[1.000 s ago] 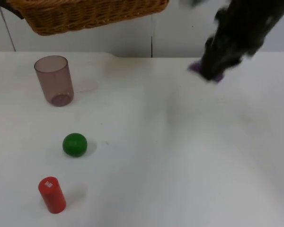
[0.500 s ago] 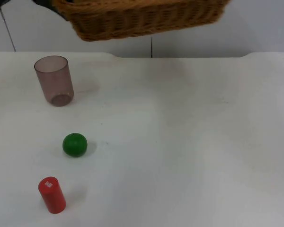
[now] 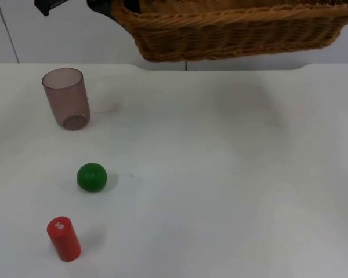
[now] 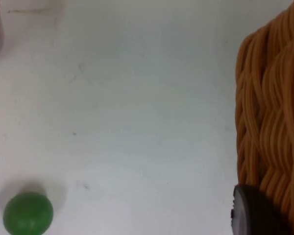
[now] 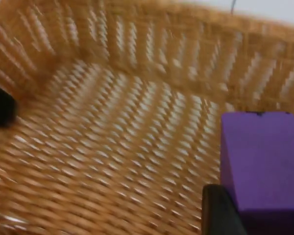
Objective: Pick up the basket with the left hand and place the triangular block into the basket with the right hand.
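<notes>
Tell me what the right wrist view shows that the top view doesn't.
Right wrist view alone: the basket's woven floor and the purple block held above it at the right pincer. Top view alone: the cup, green ball and red cylinder on the table. Both: the basket, lifted off the table.

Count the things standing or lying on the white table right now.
3: a clear cup at the far left, a green ball nearer the camera, and a red cylinder nearest. The raised basket hides none of the table.
</notes>
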